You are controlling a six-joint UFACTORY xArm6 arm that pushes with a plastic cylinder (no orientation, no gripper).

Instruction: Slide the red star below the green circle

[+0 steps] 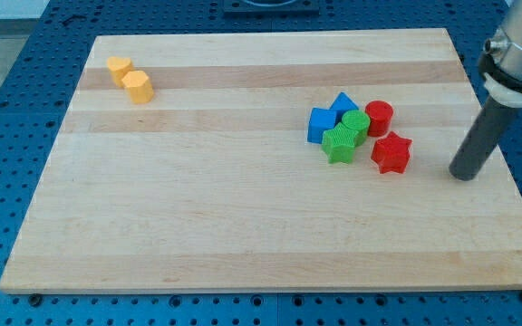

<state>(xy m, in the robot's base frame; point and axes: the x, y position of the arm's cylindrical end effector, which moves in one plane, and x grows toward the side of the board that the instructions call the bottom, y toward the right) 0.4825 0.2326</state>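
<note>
The red star (391,152) lies on the wooden board right of centre, just right of and slightly below a cluster of blocks. The green circle (356,125) sits in that cluster, up and left of the star. A green star (339,144) touches the circle's lower left. My tip (463,175) stands on the board well to the right of the red star, apart from it and from every block.
A red cylinder (379,117) and two blue blocks (323,124) (342,106) pack around the green circle. Two orange blocks (119,69) (138,87) lie at the board's upper left. The board's right edge (495,145) is close to my tip.
</note>
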